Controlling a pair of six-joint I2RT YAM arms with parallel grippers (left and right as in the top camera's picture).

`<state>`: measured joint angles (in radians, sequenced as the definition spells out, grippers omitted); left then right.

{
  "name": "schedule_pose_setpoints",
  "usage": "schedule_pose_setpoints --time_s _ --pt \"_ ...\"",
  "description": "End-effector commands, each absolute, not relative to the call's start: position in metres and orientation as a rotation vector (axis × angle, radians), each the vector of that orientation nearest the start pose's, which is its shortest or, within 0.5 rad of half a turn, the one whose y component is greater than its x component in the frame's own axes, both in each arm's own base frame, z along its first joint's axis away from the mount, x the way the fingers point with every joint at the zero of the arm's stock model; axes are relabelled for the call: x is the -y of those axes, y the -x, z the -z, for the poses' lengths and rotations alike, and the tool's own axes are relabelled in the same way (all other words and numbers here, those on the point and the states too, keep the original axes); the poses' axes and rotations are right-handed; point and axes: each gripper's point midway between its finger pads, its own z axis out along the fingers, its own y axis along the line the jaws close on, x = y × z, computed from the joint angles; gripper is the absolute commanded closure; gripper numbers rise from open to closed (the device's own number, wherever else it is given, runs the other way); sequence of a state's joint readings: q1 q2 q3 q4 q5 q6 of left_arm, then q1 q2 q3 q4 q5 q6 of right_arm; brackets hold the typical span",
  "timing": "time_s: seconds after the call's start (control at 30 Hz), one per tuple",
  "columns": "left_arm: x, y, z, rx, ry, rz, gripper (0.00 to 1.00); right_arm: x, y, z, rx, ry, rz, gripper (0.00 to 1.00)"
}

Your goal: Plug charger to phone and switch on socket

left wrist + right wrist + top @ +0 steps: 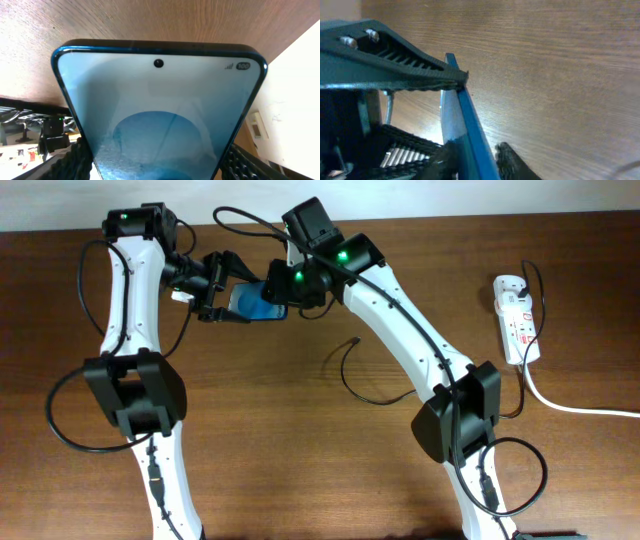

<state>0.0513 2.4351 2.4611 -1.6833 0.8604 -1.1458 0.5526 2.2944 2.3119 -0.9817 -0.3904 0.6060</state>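
Observation:
The phone [256,303], blue-screened, is held up off the table at the back left. My left gripper [232,292] is shut on it from the left. In the left wrist view the phone [160,100] fills the frame between the two fingers of the left gripper [157,167]. My right gripper [287,292] grips the phone's other end. In the right wrist view the fingers of the right gripper [475,161] pinch the phone's blue edge [462,112]. The charger cable [350,385] lies on the table with its plug [355,340] free. The socket [515,315] lies at the right.
The socket's thick white cord [570,408] runs off the right edge. A black cable loops from the socket toward the right arm's base [460,415]. The left arm's base [135,395] stands at the front left.

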Motion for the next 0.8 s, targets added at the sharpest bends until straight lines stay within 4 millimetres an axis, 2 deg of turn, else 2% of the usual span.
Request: schedule_pose_setpoints --time_s 0.0,0.1,0.23,0.3,0.37,0.43,0.47,0.5,0.53,0.57,0.6,0.63,0.67,0.73,0.77 --pt "0.114 -0.457 -0.176 1.995 -1.411 -0.964 1.0 -0.355 -0.452 -0.178 -2.726 0.046 -0.913 0.81" --pt "0.114 -0.457 -0.176 1.995 -1.411 -0.964 1.0 -0.355 -0.452 -0.178 -2.733 0.01 -0.921 0.96" --pt "0.113 -0.457 -0.176 1.995 -1.411 -0.964 1.0 -0.352 -0.454 -0.179 -2.73 0.004 -0.919 0.96" --pt "0.113 -0.457 -0.176 1.997 -1.411 -0.963 0.94 -0.34 -0.461 -0.183 -2.72 -0.026 -0.914 0.96" --pt "0.112 -0.458 -0.174 2.087 -1.334 -0.995 0.83 -0.32 -0.473 -0.194 -2.688 -0.034 -0.924 0.96" --pt "0.112 -0.467 -0.174 2.29 -1.132 -1.113 0.73 -0.305 -0.481 -0.209 -2.647 -0.015 -0.976 0.96" --pt "0.115 -0.479 -0.176 2.508 -0.858 -1.25 0.68 -0.296 -0.485 -0.227 -2.598 0.023 -1.049 0.96" --pt "0.12 -0.485 -0.18 2.643 -0.609 -1.362 0.86 -0.289 -0.486 -0.241 -2.565 0.039 -1.095 0.96" --pt "0.126 -0.489 -0.189 2.698 -0.42 -1.483 1.0 -0.282 -0.488 -0.253 -2.535 0.036 -1.12 0.96" --pt "0.136 -0.49 -0.205 2.677 -0.248 -1.656 0.98 -0.274 -0.49 -0.266 -2.503 0.029 -1.123 0.96" --pt "0.144 -0.49 -0.222 2.635 -0.113 -1.815 0.75 -0.267 -0.49 -0.276 -2.479 0.022 -1.12 0.96" --pt "0.15 -0.491 -0.237 2.584 -0.011 -1.952 0.44 -0.256 -0.489 -0.296 -2.437 0.016 -1.115 0.96" --pt "0.153 -0.49 -0.242 2.559 0.015 -1.991 0.29 -0.247 -0.487 -0.31 -2.409 0.008 -1.107 0.96" --pt "0.159 -0.487 -0.248 2.537 0.108 -2.058 0.14 -0.228 -0.479 -0.335 -2.365 -0.006 -1.063 0.96" --pt "0.164 -0.484 -0.256 2.506 0.194 -2.132 0.07 -0.221 -0.475 -0.341 -2.36 -0.006 -1.031 0.96"
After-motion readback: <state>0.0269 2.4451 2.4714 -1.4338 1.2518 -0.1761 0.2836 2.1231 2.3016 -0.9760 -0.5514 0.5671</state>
